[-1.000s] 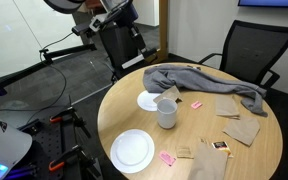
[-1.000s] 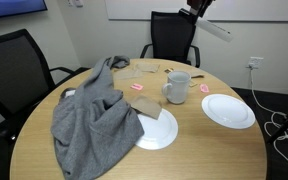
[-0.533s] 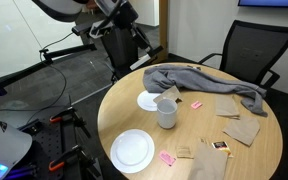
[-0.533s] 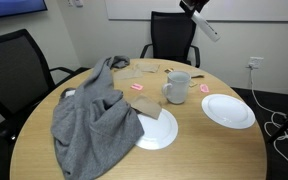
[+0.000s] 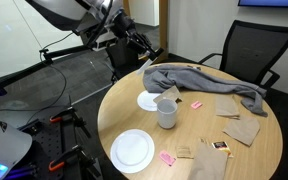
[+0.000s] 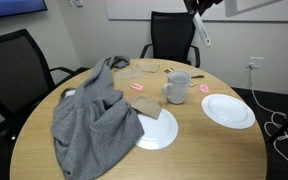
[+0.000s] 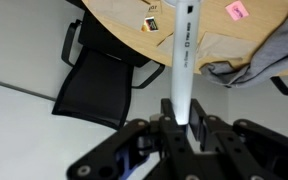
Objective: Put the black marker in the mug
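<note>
My gripper (image 7: 181,112) is shut on the marker (image 7: 183,50), which looks pale along its barrel in the wrist view and points out toward the table edge. In both exterior views the gripper (image 5: 122,27) (image 6: 194,8) (image 5: 144,45) is high in the air beyond the table's rim, with the marker (image 6: 201,30) hanging slanted below it. The light grey-white mug (image 5: 167,113) (image 6: 177,87) stands upright near the table's middle, well apart from the gripper. Only a small part of the mug shows in the wrist view.
A round wooden table (image 5: 254,160) (image 6: 234,150) holds a grey cloth (image 5: 204,80) (image 6: 89,115), two white plates (image 5: 132,150) (image 6: 228,110), brown napkins (image 5: 239,125) and pink packets (image 6: 137,87). Black chairs (image 5: 249,55) (image 6: 172,40) stand around it.
The arm has swung so the marker points another way, and the gripper has come closer to the table's rim. The mug and the table's other things have not moved.
</note>
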You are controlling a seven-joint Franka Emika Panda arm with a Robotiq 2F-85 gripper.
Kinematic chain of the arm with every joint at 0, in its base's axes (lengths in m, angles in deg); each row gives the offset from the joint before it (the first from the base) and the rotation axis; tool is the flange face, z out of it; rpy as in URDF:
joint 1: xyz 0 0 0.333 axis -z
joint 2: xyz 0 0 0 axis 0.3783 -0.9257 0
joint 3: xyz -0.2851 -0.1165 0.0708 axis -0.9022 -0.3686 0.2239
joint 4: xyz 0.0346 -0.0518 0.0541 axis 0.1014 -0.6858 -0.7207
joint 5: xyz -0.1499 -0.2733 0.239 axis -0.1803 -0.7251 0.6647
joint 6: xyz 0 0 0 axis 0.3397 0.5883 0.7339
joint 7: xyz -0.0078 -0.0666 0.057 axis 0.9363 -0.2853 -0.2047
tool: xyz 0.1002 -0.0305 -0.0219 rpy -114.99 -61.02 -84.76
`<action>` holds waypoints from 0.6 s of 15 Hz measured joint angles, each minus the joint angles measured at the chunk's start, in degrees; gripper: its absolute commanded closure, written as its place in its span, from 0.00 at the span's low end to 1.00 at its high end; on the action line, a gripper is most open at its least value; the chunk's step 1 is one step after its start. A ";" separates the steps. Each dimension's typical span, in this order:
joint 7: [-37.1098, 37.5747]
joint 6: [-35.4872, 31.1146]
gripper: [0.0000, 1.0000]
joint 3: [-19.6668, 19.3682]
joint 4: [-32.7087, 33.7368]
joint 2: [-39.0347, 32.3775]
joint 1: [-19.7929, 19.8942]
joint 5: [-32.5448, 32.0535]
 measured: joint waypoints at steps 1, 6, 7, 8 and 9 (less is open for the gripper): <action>2.74 2.21 0.95 0.20 0.17 -0.61 -0.67 -1.21; 13.42 12.68 0.95 1.19 1.21 -4.31 -3.48 -4.40; 15.17 14.54 0.95 1.27 1.51 -5.17 -3.97 -4.78; 16.86 16.28 0.95 1.36 1.83 -6.08 -4.40 -4.97; 18.51 17.88 0.95 1.42 2.22 -7.07 -4.80 -5.07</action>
